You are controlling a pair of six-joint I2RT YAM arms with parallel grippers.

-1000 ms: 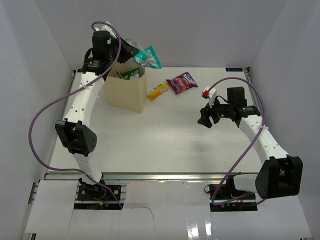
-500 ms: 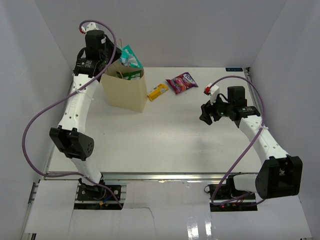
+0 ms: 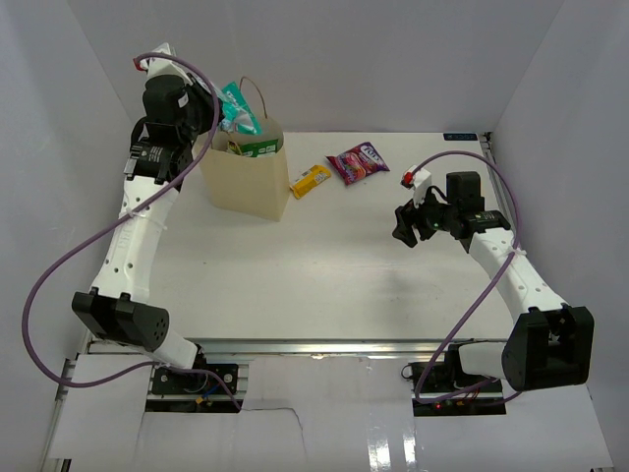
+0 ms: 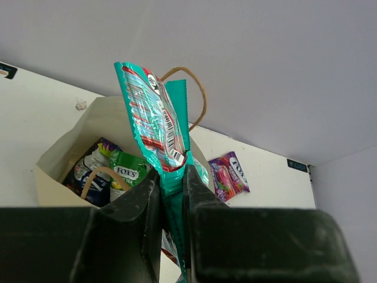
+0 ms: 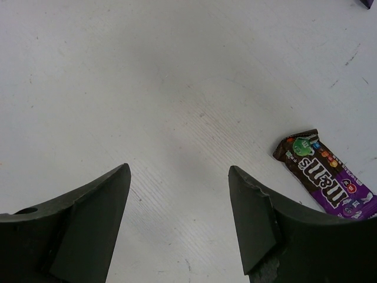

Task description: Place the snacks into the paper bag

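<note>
The cream paper bag (image 3: pixel 246 182) stands upright at the back left. My left gripper (image 3: pixel 211 115) is shut on the teal packet (image 3: pixel 237 106) and holds it upright just above the bag's open mouth. In the left wrist view the teal packet (image 4: pixel 154 121) rises from my left gripper (image 4: pixel 172 180). Inside the paper bag (image 4: pixel 58 158) lie the green packet (image 4: pixel 131 173) and the dark blue chip bag (image 4: pixel 87 171). The yellow bar (image 3: pixel 311 180) and the pink-magenta packet (image 3: pixel 358 162) lie on the table right of the bag. My right gripper (image 3: pixel 403 228) (image 5: pixel 177 171) is open and empty above bare table. The dark purple-brown candy pack (image 5: pixel 325 175) lies to its right.
White walls close in the table on the left, back and right. The bag's brown loop handle (image 4: pixel 199 97) stands up behind the teal packet. The pink-magenta packet (image 4: pixel 230 174) also shows in the left wrist view, beyond the bag.
My left arm has swung left, carrying the teal packet from the bag's right rear to above its mouth. My right gripper has shifted slightly and then stayed still.
</note>
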